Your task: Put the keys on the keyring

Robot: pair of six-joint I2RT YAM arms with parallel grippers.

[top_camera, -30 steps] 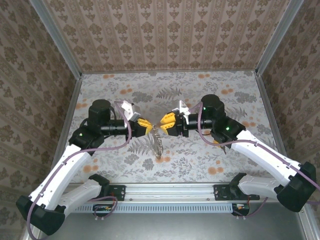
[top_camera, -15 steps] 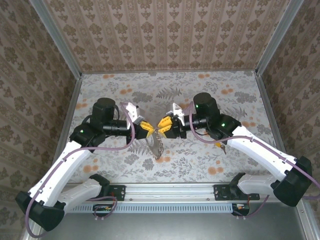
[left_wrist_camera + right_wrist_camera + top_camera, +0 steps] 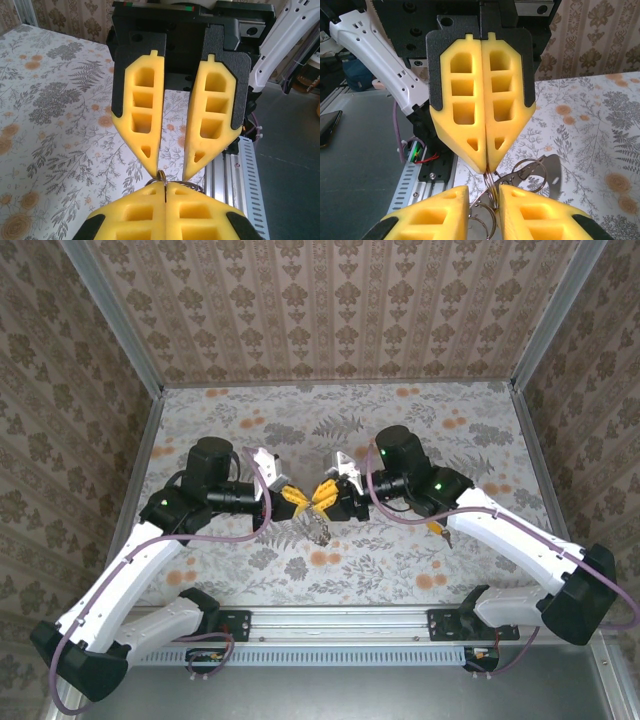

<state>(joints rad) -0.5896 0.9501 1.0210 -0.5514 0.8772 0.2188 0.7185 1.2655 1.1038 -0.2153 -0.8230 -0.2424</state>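
Hanging from the left claw (image 3: 309, 501), whose fingers pinch its top loop, the keyring (image 3: 318, 528) trails lengthwise down toward the counter (image 3: 400, 420) and its near edge. We see the right claw (image 3: 324, 493) spread, straddling that loop, tip to tip with the left. One key (image 3: 440, 529) lies beside the right arm (image 3: 500, 530); the walls (image 3: 330, 310) stand well apart.

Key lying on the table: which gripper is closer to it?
Right. The key lies by the right arm, off to the right gripper's right; the left gripper, meeting it tip to tip, is farther left.
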